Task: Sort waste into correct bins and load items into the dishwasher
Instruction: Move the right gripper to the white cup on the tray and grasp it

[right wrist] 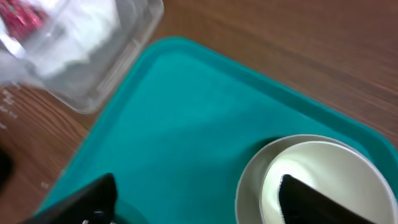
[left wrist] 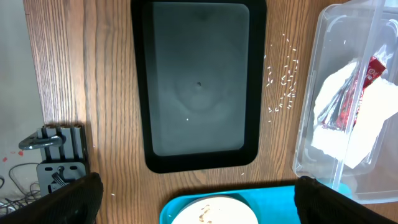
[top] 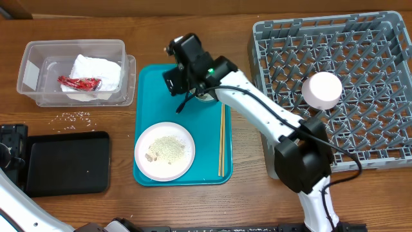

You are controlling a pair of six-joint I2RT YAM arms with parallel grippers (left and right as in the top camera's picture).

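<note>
The wooden worktop [top: 193,26] carries four things directly — a clear tub [top: 74,42] at far left, a black tray [top: 64,164] nearer, a teal tray [top: 154,96] mid-table, a grey rack [top: 257,29] at right. Loose rice grains [top: 74,116] lie between tub and black tray.

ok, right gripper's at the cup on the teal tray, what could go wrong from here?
1. The cup sits nested in the grey-green bowl. The open right gripper has one finger over the cup's inside, so closing may lift or tip both.
2. The chopsticks lie close by on the teal tray; swinging toward the dish rack could knock them off.
</note>
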